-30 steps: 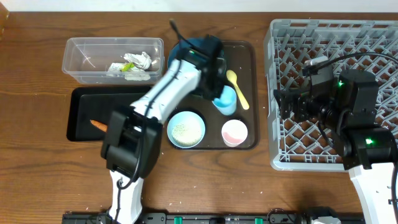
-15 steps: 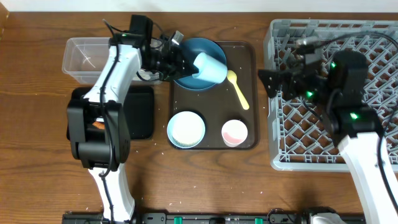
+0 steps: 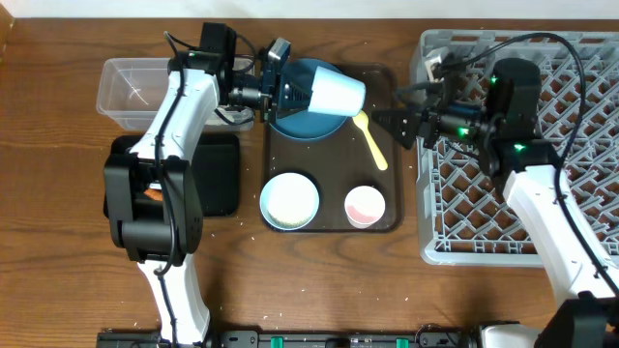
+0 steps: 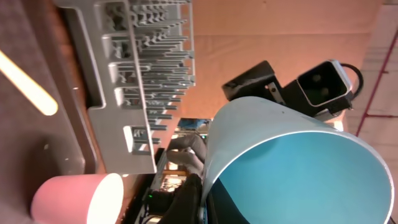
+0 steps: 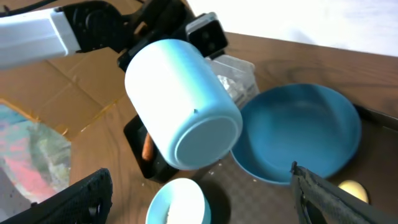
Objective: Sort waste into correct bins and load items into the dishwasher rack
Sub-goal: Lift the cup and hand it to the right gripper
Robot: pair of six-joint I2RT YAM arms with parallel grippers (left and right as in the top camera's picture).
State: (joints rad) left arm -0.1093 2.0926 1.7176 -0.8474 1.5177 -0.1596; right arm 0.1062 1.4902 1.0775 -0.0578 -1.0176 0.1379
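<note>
The light blue cup point(image 3: 334, 93) airborne, in the left claw.

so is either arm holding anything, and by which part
The left gripper holds the light blue cup by its rim, tipped on its side. The right gripper is open and empty.

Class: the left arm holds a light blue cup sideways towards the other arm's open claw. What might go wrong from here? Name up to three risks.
The left claw pinches the light blue cup only at its rim, so it may slip.
The right claw, open and apart from the cup, faces its wide base and might close badly.
A dropped cup would likely hit the dark blue bowl or pale yellow spoon beneath.
</note>
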